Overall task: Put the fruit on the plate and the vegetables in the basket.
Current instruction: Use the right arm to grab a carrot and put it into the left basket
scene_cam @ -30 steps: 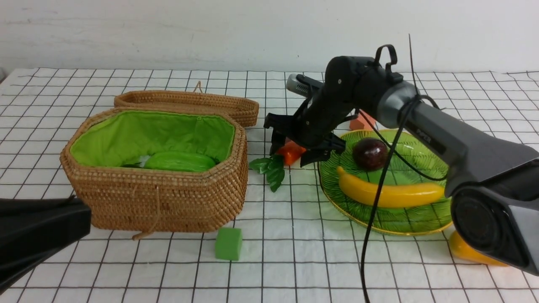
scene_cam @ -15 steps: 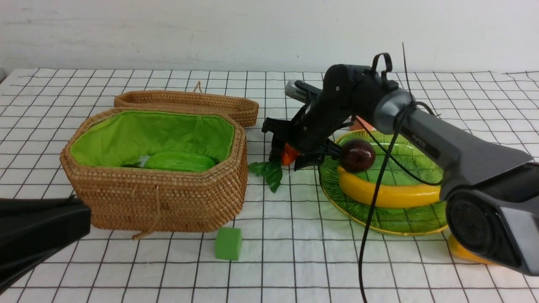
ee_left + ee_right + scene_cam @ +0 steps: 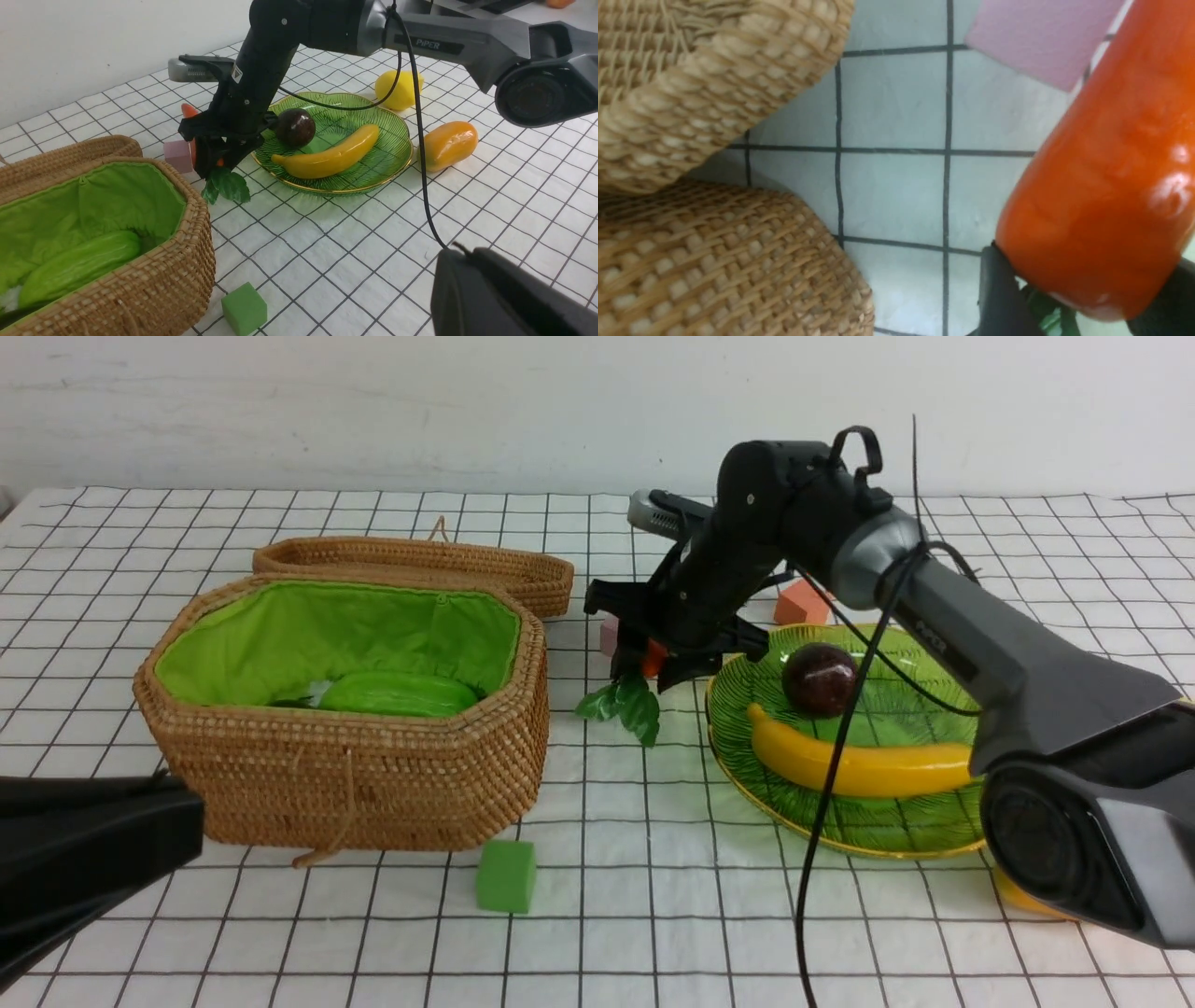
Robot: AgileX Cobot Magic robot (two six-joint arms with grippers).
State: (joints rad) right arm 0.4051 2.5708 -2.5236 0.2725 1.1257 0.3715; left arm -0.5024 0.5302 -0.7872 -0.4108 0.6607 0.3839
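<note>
Two vegetables show from the front: one gourd (image 3: 397, 693) lying in the one basket (image 3: 373, 784), and one carrot (image 3: 653, 658) clamped in the right pincer (image 3: 653, 672) between basket and plate (image 3: 747, 784), its leaves hanging down. Two fruits, a mangosteen (image 3: 820, 679) and a banana (image 3: 864, 761), lie on the single plate. A sliver of mango (image 3: 1018, 896) peeps from under the right arm (image 3: 980, 644). Three cubes are there: an orange cube (image 3: 801, 605) behind the plate, a pink cube (image 3: 609, 635) behind the carrot, a green cube (image 3: 506, 875) before the basket. The lid (image 3: 411, 565) lies open behind the basket. The bench (image 3: 653, 933) wears a white cloth (image 3: 280, 943) with black checks, against a plain white wall (image 3: 373, 411). The right arm and its cable (image 3: 831, 784) cross the plate; the left arm (image 3: 84, 859) fills the near left corner.

From the left wrist all four fruits count: mangosteen (image 3: 295, 127) and banana (image 3: 327, 158) on the plate, lemon (image 3: 398, 88) and mango (image 3: 448, 145) on the cloth beside it. The carrot stands near upright in the right pincer's grip. The left pincer (image 3: 467, 280) is a dark shape, closed, with nothing seen in it.

From the right wrist one carrot (image 3: 1101, 186) sits between black fingers (image 3: 1001, 289), with the pink cube (image 3: 1041, 37), basket (image 3: 714, 261) and lid (image 3: 714, 70) around it.
</note>
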